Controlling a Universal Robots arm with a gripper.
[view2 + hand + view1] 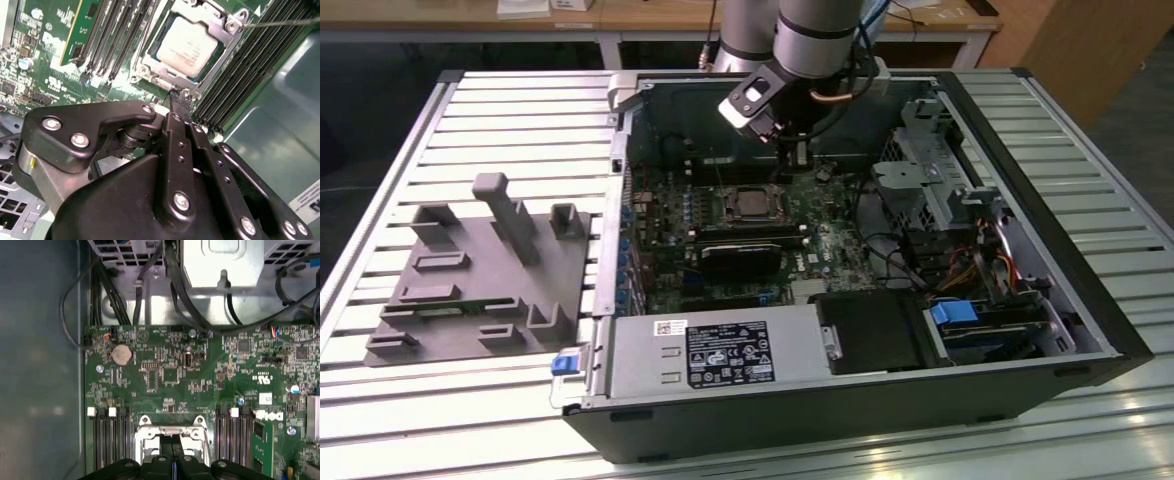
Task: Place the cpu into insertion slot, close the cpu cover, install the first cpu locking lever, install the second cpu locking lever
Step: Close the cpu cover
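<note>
At the insertion slot [141,75], the cpu [190,42] lies seated beneath the lowered cpu cover [223,50], with the gripper [178,97] closed, empty, against the cover edge and both locking levers [280,22] judged not yet latched.

The chip [187,45] sat flat in the socket [750,203], its dull silver-grey top facing up. The thin silver cover [223,54] lay lowered around it, framing the chip in its square window.
</note>
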